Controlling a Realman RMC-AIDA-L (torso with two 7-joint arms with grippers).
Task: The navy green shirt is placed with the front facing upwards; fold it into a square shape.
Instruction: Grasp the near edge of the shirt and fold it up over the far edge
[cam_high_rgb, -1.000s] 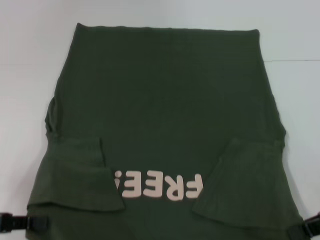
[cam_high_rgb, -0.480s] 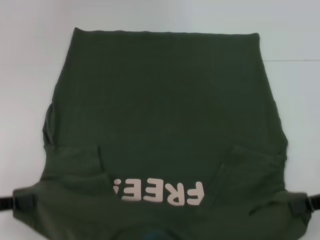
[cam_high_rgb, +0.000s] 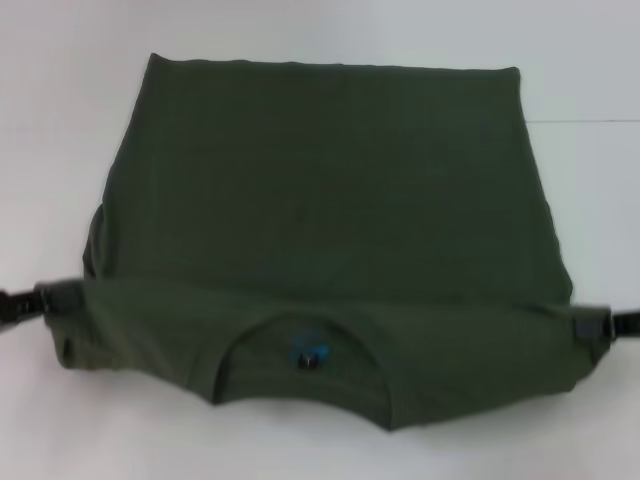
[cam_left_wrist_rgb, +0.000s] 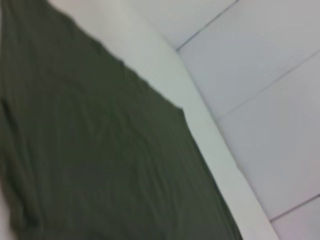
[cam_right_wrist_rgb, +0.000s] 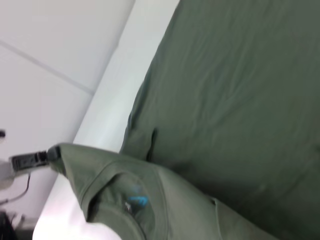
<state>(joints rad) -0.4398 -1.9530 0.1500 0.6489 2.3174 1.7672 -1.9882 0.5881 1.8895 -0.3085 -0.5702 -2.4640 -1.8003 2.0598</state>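
The white worktop carries everything, and most of it is covered by the navy green shirt, which is spread flat in the middle of the head view. The far hem is lying straight near the far edge of the worktop, so that part seems to be left as the fixed base of the fold.

The near part of the shirt, with the shoulders, is lifted and turned over toward the far side. It forms a thick band across the near edge of the cloth. Because this band is turned over, the lettering of the chest is hidden and the inside of the round collar is shown, with a small blue print at the neck.

The band is held at its two ends. The left pincer is clenched on the shirt at the left corner, and the right pincer is clenched on the shirt at the right corner. The corners are held wide apart, probably so that the cloth stays tight and level while it is carried over.

The fold is judged to be only partly done.
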